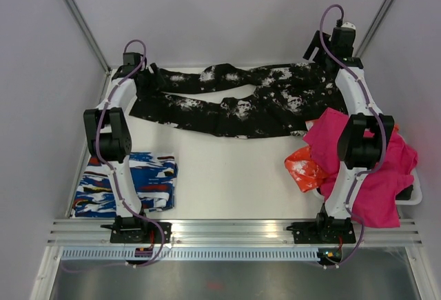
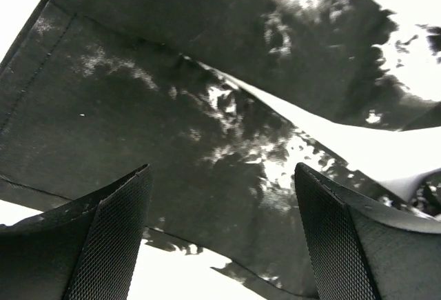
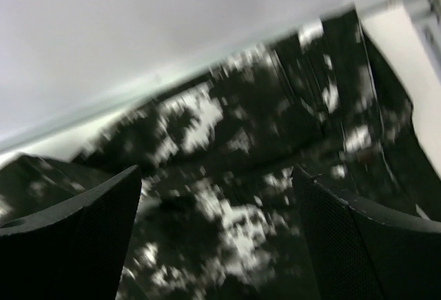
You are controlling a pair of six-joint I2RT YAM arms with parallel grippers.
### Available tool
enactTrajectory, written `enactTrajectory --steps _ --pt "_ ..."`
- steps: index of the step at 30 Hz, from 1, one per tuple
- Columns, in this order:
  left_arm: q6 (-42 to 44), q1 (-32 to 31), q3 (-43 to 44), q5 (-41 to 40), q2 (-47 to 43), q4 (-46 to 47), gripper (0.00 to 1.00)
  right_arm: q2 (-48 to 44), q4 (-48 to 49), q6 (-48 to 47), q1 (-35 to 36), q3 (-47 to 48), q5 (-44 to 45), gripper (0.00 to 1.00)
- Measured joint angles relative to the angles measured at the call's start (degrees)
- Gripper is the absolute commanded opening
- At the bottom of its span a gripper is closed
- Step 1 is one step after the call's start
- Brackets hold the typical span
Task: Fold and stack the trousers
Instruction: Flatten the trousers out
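Note:
The trousers (image 1: pixel 241 107), black with white splatter print, lie spread lengthwise across the far part of the table, the two legs side by side and running left. My left gripper (image 1: pixel 140 78) hovers over the leg ends at the far left. In the left wrist view it (image 2: pixel 222 169) stands open just above the dark cloth (image 2: pixel 172 107), nothing between its fingers. My right gripper (image 1: pixel 332 64) is over the waist end at the far right. The right wrist view is blurred, but there too the gripper (image 3: pixel 215 170) is open above the printed fabric (image 3: pixel 234 141).
A folded blue-white-red streaked garment (image 1: pixel 127 186) lies at the near left beside the left arm. A magenta cloth (image 1: pixel 372 169) and an orange-red piece (image 1: pixel 303 169) are heaped at the right around the right arm. Walls close both sides; a metal rail (image 1: pixel 234 230) runs along the near edge.

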Motion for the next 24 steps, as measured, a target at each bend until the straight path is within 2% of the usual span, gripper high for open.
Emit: enactTrajectory --steps 7,11,16,19,21,23,24 --pt "2.86 0.31 1.53 -2.6 3.76 -5.07 0.87 -3.02 -2.19 -1.53 0.76 -10.4 4.15 0.97" --pt "5.53 1.33 3.06 -5.07 6.95 -8.31 0.87 -3.04 -2.49 -2.97 0.76 -11.26 5.64 0.97" --pt "7.74 3.15 9.14 -8.74 11.02 -13.09 0.88 -3.1 -2.36 -3.98 0.72 -11.23 6.16 0.98" --pt "9.44 3.56 11.56 -11.74 12.33 -15.5 0.81 -3.1 -2.16 -4.13 0.72 -11.23 6.21 0.98" --pt "10.45 3.67 12.68 -13.31 13.33 -17.49 0.56 -3.1 -2.14 -4.2 0.72 -11.15 6.21 0.98" --pt "11.93 3.65 13.79 -14.93 14.25 -18.97 0.42 -3.04 -2.08 -4.28 0.72 -10.95 6.21 0.98" --pt "12.46 3.61 14.08 -15.87 14.4 -19.52 0.41 -3.02 -1.99 -4.31 0.72 -10.88 6.23 0.98"
